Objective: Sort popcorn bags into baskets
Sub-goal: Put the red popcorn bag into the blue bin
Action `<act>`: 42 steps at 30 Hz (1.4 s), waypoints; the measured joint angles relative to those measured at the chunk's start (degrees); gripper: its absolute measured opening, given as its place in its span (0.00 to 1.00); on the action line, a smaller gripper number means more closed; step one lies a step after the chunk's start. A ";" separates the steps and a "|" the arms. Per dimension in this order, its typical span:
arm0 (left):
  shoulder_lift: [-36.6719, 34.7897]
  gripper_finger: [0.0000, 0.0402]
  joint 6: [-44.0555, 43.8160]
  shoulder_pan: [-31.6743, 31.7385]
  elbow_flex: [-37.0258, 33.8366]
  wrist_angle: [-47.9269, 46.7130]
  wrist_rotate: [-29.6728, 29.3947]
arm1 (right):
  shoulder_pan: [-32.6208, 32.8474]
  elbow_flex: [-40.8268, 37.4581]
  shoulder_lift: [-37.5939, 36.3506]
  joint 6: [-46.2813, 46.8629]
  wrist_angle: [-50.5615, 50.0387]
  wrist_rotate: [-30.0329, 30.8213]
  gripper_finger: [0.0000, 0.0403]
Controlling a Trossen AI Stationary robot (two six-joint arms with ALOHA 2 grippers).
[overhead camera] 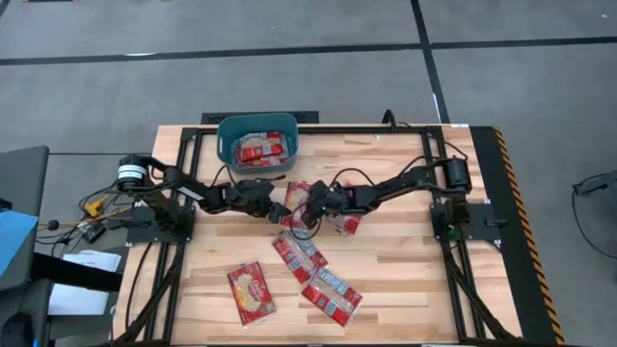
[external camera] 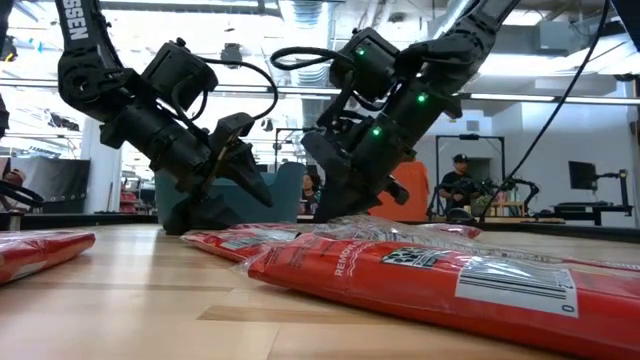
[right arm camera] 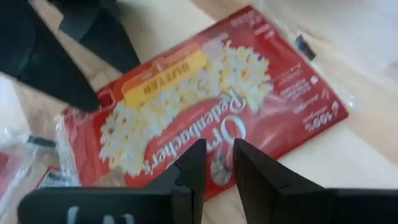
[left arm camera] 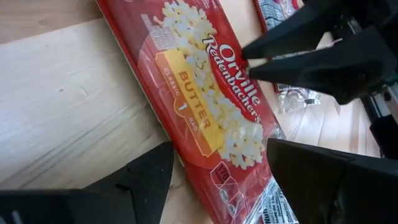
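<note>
So far, some popcorn bags [overhead camera: 262, 147] lie in the basket [overhead camera: 228, 128], while several wait on the table [overhead camera: 405, 260]. The left hand [overhead camera: 280, 212] is open over one bag [left arm camera: 205, 112]; the right hand [overhead camera: 310, 214] is nearly closed.

Glossy, crinkled red plastic film wraps the popcorn bags [left arm camera: 205, 118], catching the light. They lie on a pale, smooth-planked wooden surface [overhead camera: 405, 280]; the teal basket [overhead camera: 257, 140] is smooth matt plastic.

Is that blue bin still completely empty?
No. Seen from above, the blue bin at the table's back edge already holds red popcorn bags.
</note>
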 joint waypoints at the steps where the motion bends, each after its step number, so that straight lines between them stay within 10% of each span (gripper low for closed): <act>1: 0.03 0.62 -0.18 -0.02 0.17 -0.05 0.03 | -0.12 0.08 0.71 -0.24 1.07 0.01 0.26; 25: 0.07 0.62 0.56 -0.79 1.36 -2.60 -1.08 | 6.40 7.72 1.99 2.29 -20.50 6.61 0.26; 42: 0.07 0.62 0.48 -0.89 1.29 -2.49 -1.49 | 3.52 9.76 7.81 -1.98 -10.96 4.22 0.26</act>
